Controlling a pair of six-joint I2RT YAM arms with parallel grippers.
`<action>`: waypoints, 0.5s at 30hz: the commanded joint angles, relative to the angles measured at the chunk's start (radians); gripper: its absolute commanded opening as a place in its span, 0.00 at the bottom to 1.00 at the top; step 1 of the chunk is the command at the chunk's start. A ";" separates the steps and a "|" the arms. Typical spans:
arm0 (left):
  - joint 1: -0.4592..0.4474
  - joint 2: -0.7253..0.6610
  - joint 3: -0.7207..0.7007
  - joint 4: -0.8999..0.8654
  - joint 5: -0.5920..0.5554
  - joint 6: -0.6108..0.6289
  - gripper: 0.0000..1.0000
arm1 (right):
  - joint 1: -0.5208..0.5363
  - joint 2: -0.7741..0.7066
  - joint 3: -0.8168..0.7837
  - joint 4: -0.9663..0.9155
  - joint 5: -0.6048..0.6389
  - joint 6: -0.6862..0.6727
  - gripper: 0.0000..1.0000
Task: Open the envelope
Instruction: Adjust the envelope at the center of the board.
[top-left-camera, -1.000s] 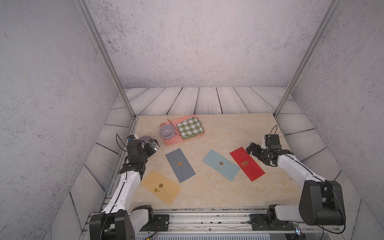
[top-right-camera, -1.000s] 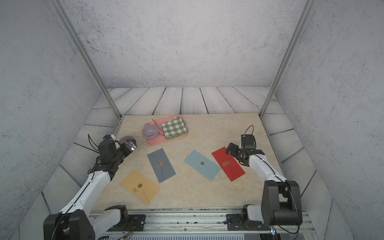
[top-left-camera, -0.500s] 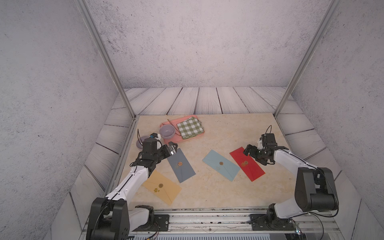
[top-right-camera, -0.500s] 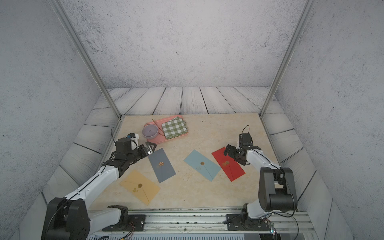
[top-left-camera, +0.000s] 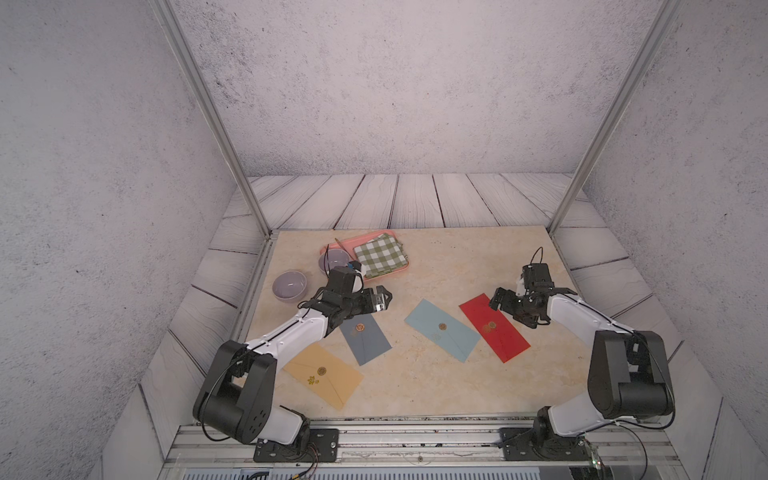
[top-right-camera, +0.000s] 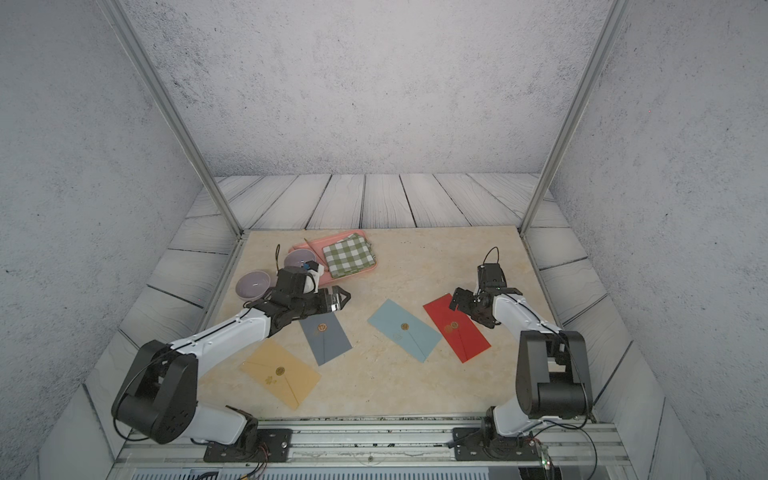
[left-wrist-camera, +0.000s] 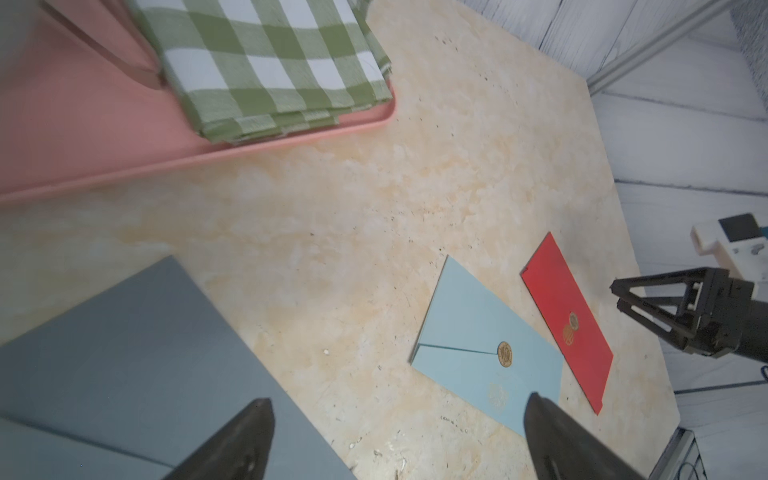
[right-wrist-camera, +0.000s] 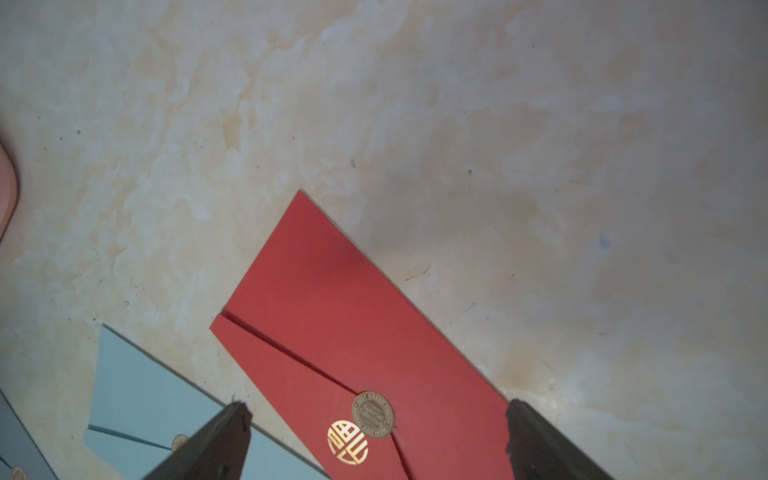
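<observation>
Plainly wide, empty: left pincer (top-left-camera: 385, 297); right pincer (top-left-camera: 498, 300) above red envelope (top-left-camera: 495, 329).

The round seal (right-wrist-camera: 373, 414) on the red envelope (right-wrist-camera: 332, 311) reads "special"; its other lettering is too small to read. A gold emblem (right-wrist-camera: 347, 441) is stamped just beside it.

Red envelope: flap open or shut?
Shut. On the red envelope the flap lies flat, tip under the round seal, right wrist view.

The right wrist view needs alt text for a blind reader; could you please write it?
A closed red envelope with a round gold seal lies flat on the beige table, seen between the dark fingers of the open right gripper. A light blue envelope lies beside it.
</observation>
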 joint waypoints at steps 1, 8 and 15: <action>-0.048 0.039 0.047 -0.002 0.023 0.033 0.99 | -0.005 0.027 0.016 -0.024 0.023 -0.008 0.99; -0.155 0.119 0.072 0.043 0.022 0.017 0.99 | -0.006 0.100 0.044 -0.034 -0.050 -0.026 1.00; -0.210 0.182 0.118 0.048 0.032 0.026 0.99 | -0.005 0.127 0.039 -0.040 -0.059 -0.024 1.00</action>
